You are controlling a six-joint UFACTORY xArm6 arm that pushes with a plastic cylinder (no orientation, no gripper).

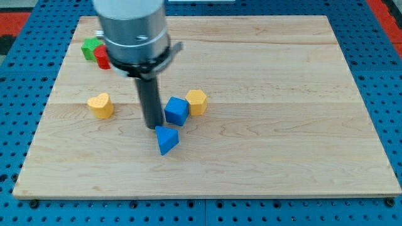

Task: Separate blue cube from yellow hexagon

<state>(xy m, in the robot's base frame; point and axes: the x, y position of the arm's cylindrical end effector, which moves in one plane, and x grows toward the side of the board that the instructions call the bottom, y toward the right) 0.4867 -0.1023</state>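
Note:
The blue cube (176,111) sits near the board's middle, touching the yellow hexagon (196,102) on its upper right. My tip (152,127) is at the lower end of the dark rod, just left of the blue cube and close to it. A blue triangular block (166,139) lies just below and right of my tip.
A yellow heart-shaped block (100,105) lies at the view's left. A green block (92,48) and a red block (102,58) sit together at the upper left, partly hidden by the arm's body. The wooden board (282,125) rests on a blue pegboard.

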